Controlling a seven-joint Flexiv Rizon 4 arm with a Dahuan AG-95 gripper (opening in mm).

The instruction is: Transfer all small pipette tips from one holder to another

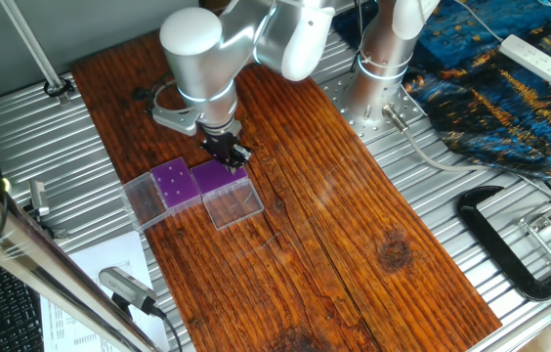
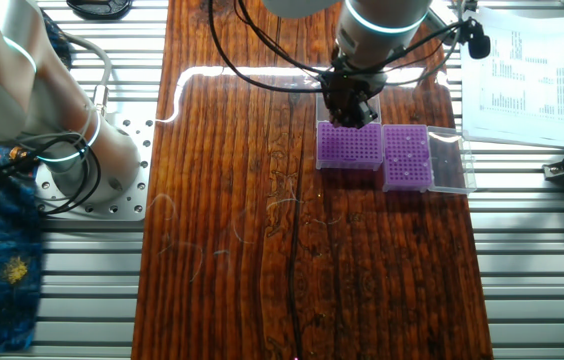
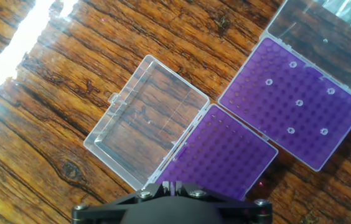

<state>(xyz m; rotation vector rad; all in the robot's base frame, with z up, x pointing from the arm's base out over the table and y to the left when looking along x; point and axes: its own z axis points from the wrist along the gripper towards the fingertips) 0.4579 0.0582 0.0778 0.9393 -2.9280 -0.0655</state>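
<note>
Your gripper [image 1: 229, 149] hovers above the empty holder [image 3: 222, 155].
Lids lie open for access; tips [image 3: 300, 102] wait beside; finger spacing probably hidden, so I cannot tell.

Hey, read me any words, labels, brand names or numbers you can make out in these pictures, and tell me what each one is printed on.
Nothing can be quoted as it reads.
Printed sheet beside the board: rows of text and figures, too small and blurred to read.
Paper at the table's edge in one fixed view: print too small to read.
The two purple holders and their clear lids: no markings visible.
Gripper: no label visible.
</note>
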